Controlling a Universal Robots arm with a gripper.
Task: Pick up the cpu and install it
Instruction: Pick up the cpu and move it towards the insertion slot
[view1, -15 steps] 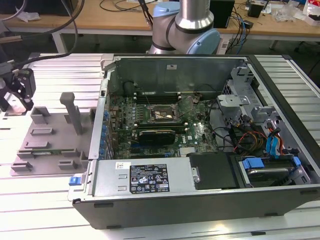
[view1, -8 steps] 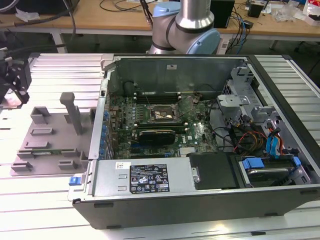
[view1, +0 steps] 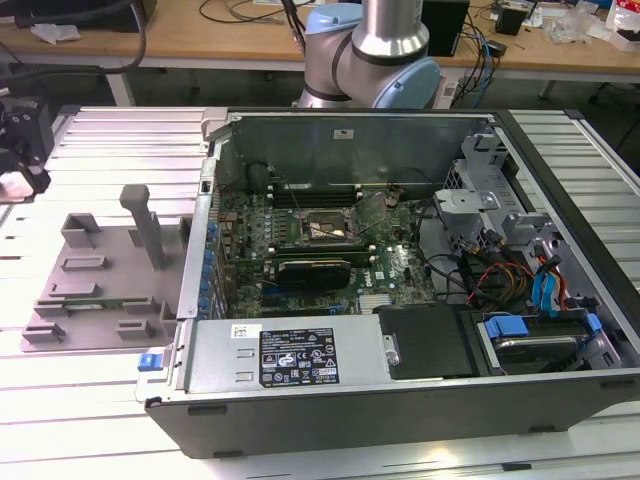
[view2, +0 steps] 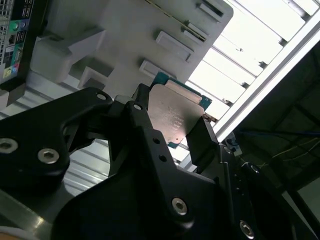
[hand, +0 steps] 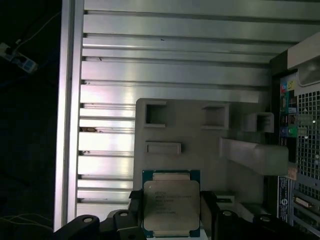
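The cpu (hand: 171, 202) (view2: 175, 112), a small flat square chip with a pale silver metal top, is clamped by two opposite edges between the black fingers of the gripper (hand: 171, 215) (view2: 172, 125), as seen in both wrist views. Beyond it, a grey plastic tray with raised blocks (hand: 190, 130) is laid on a slatted aluminium table (hand: 165, 70). In the exterior view, the tray (view1: 110, 260) is seen at the frame's left, and an open black computer case (view1: 400, 405) is set beside it, its dark square socket frame (view1: 325, 228) exposed near the centre.
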